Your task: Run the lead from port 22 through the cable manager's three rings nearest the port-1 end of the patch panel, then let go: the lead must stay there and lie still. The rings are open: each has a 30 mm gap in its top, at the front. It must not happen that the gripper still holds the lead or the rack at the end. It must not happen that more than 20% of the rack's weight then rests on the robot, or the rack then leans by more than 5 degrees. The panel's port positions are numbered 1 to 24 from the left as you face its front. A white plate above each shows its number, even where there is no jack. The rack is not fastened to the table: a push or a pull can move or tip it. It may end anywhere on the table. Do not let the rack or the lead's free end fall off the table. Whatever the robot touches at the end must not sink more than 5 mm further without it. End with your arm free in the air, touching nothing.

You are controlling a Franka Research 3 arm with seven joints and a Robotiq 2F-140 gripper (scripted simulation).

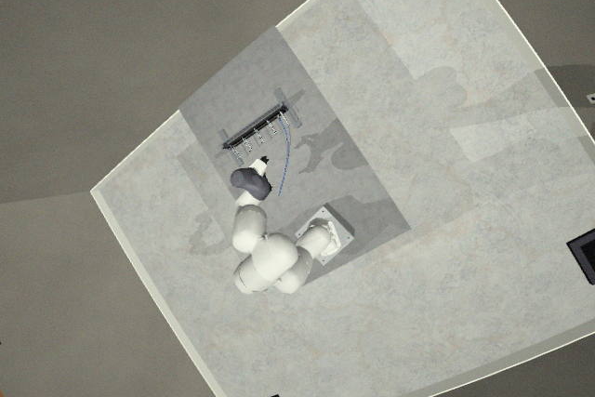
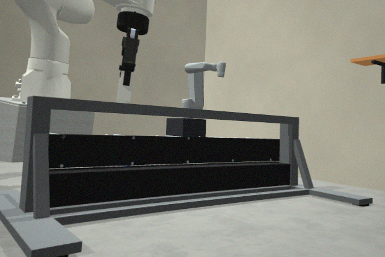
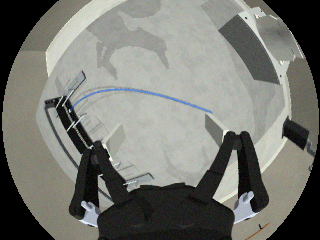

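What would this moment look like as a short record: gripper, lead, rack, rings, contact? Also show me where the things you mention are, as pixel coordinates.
gripper: open, raised in front of the rack (image 1: 264,160) (image 2: 124,83) (image 3: 165,132)
lead: blue (image 1: 288,152) (image 3: 145,92), curving from the panel out over the table
rack: upright on its feet (image 1: 224,135) (image 2: 174,111) (image 3: 77,82)
rings: a row along the panel front (image 1: 258,135) (image 3: 76,122); lead's threading cannot be told
held: nothing
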